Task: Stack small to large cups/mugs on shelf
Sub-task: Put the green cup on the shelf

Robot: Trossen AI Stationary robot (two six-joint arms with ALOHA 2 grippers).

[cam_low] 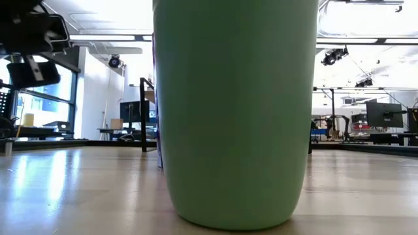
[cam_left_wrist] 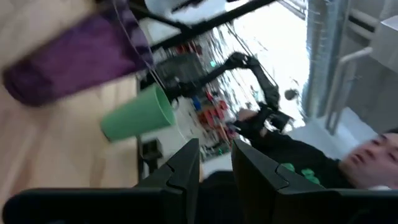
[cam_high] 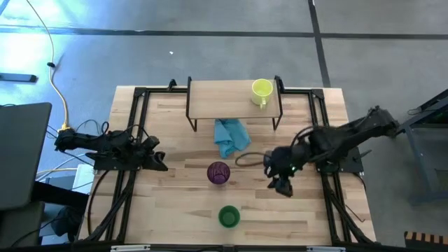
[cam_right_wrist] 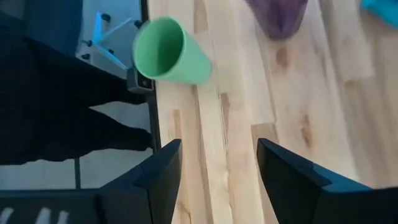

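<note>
A yellow-green mug (cam_high: 262, 91) stands upright on the right end of the low wooden shelf (cam_high: 224, 98) at the table's far side. The purple tumbler (cam_high: 218, 172) stands at the table's middle; it also shows in the right wrist view (cam_right_wrist: 280, 15). The green cup (cam_high: 229, 216) stands near the front edge, fills the low view (cam_low: 235, 111) and shows in the right wrist view (cam_right_wrist: 171, 50). My right gripper (cam_high: 280, 183) (cam_right_wrist: 217, 168) is half open and empty, right of the tumbler, above the table. My left gripper (cam_high: 161, 162) (cam_left_wrist: 215, 163) waits at the left, open by a narrow gap and empty.
A light blue cloth (cam_high: 231, 135) lies crumpled in front of the shelf. A loop of my right arm's cable sticks out above the table between the cloth and my right gripper. A person (cam_left_wrist: 367, 155) shows beyond the table in the left wrist view.
</note>
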